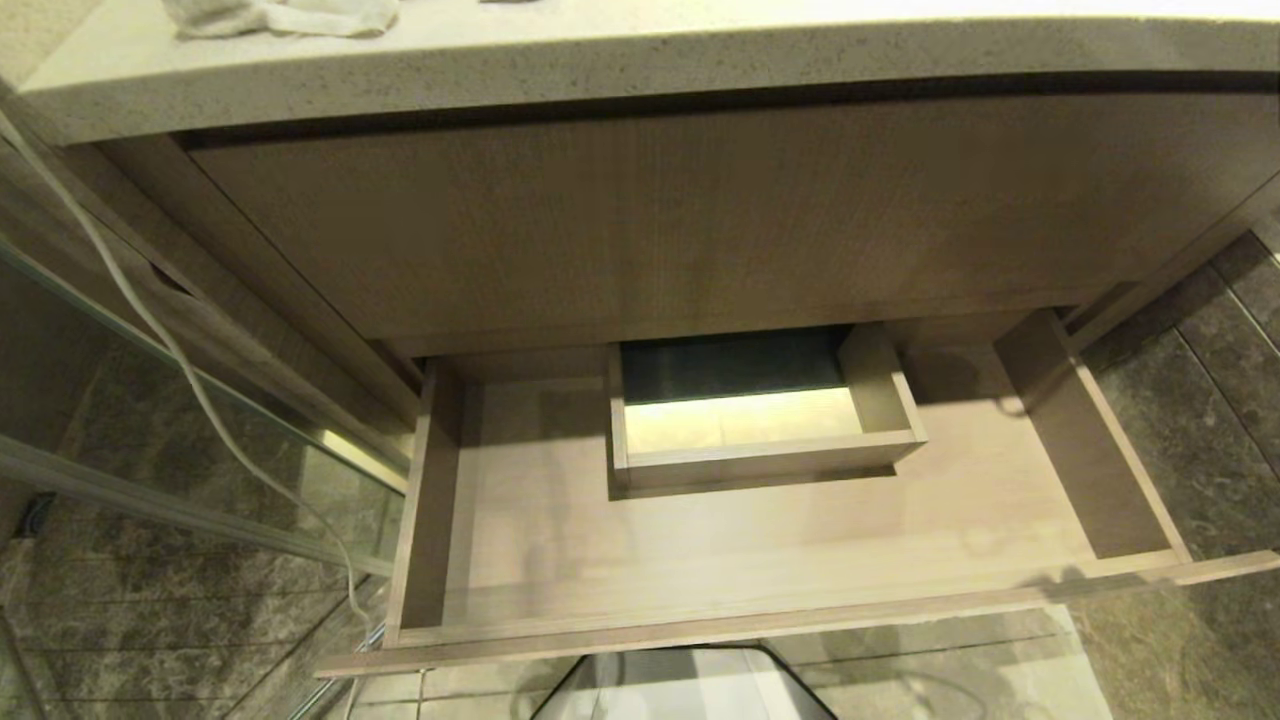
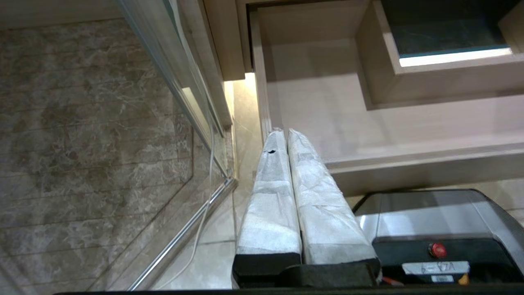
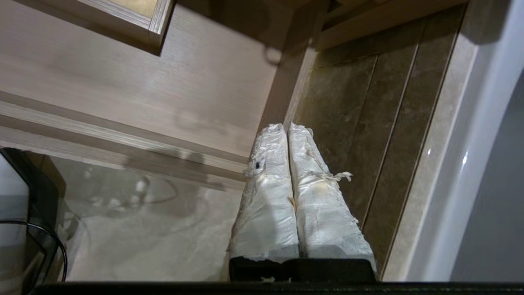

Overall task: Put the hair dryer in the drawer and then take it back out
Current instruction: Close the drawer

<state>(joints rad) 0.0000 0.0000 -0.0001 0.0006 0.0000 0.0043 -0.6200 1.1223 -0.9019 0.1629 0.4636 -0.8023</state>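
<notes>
The wide, shallow wood-grain drawer (image 1: 760,545) stands pulled out under the counter, with a boxed rectangular cut-out (image 1: 765,420) in its floor and nothing lying in it. The hair dryer is out of view. My left gripper (image 2: 285,132) is shut and empty, hanging just outside the drawer's (image 2: 327,102) left front corner. Shut and empty too, my right gripper (image 3: 285,125) hangs by the drawer's (image 3: 172,94) right front corner, over the dark floor tiles. Neither arm shows in the head view.
A tall wood-grain front panel (image 1: 700,220) sits above the drawer under the speckled countertop (image 1: 640,50), where a white cloth (image 1: 285,15) lies. A glass shower partition (image 1: 150,400) and a thin white cord (image 1: 170,350) are on the left. My base (image 1: 680,685) stands below the drawer front.
</notes>
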